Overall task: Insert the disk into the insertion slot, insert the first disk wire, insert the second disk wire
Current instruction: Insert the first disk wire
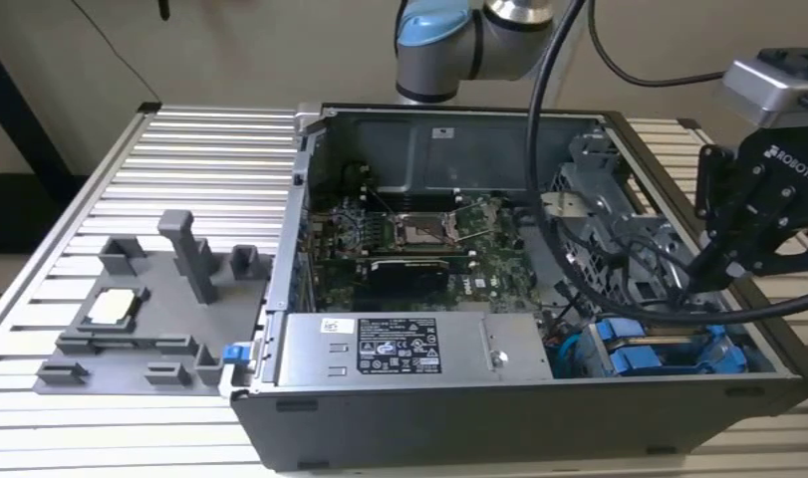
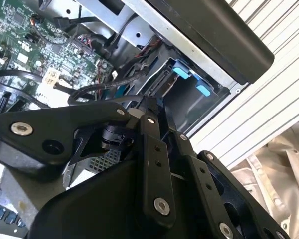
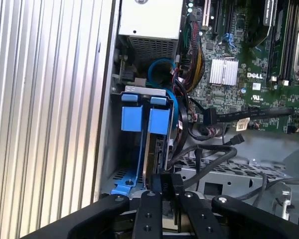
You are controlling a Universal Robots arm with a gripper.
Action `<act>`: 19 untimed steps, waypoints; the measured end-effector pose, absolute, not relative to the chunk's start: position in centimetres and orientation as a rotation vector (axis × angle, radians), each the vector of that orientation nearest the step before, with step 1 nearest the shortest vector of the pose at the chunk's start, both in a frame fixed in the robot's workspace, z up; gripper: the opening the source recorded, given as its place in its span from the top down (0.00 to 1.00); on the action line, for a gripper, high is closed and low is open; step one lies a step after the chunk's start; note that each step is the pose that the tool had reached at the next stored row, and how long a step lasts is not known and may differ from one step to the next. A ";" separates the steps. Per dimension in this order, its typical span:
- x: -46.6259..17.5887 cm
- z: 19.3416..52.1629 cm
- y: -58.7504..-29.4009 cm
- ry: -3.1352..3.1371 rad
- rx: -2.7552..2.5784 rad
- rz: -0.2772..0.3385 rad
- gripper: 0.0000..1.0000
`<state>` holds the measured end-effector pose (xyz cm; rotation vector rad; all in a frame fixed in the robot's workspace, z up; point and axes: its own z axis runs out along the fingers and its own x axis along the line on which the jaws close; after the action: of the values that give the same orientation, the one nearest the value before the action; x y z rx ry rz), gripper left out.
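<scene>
Jaws drawn together, tips near-touching, on my gripper (image 3: 168,185). Something dark sits btwn the tips in the first wrist view. Can't tell if that's a plug or just the pads.

Tips hang at the rear edge of the disk (image 3: 158,122), just above a tangle of black wires (image 3: 209,155) that loops past that edge.

Disk stands on edge in the slot (image 3: 142,90), blue handle ends on the far side from the tips. Looks seated deep, so I judge step one done and the wire work in hand.

One loose black plug (image 3: 211,117) lies over the board (image 3: 249,74) edge, near the disk but apart from the tips.

In the exterior view the slot sits in the case (image 1: 537,423) corner at that view's right, beside the PSU (image 1: 417,349).

Handling, my guess:
- **Disk:** stiff, dense for its size, shock-sensitive. If it needs a nudge I'd push on the blue carrier ends, not the label face or connector edge. Plastic ends prob. flex a bit and give better grip than bare metal.
- **Wires:** light, soft, springy, and they'll twist back. I'd take one by the hard plug body, square across its flat sides, never by the cord. The plug is small and smooth, so it could rotate in the pads if held off-centre.
</scene>
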<state>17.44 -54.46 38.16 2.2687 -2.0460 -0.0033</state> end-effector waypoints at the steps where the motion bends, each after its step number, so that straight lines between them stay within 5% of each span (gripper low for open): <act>1: 17.5 38.1 -54.5 -2.046 2.267 -0.006 0.81; 19: 17.5 37.8 -54.8 -2.125 2.235 -0.056 0.81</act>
<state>17.52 -54.79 37.76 2.2346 -2.1246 -0.0565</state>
